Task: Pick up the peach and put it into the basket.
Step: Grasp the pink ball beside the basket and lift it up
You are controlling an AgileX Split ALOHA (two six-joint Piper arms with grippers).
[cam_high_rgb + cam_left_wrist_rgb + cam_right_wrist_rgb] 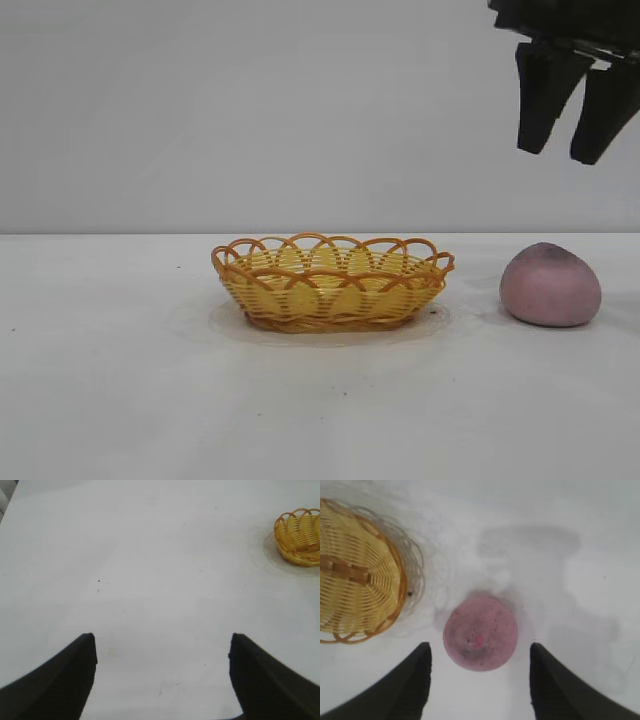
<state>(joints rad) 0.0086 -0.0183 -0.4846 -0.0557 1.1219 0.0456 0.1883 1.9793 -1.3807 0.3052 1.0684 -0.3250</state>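
The peach, a dull pink-mauve lump, lies on the white table to the right of the basket, a shallow yellow wicker oval with an orange looped rim. My right gripper hangs open and empty well above the peach. In the right wrist view the peach lies on the table just ahead of the open gripper, with the basket beside it. My left gripper is open and empty over bare table, far from the basket; it is out of the exterior view.
The white table runs wide to the left of the basket and in front of it. A plain grey wall stands behind. The peach lies near the exterior view's right edge.
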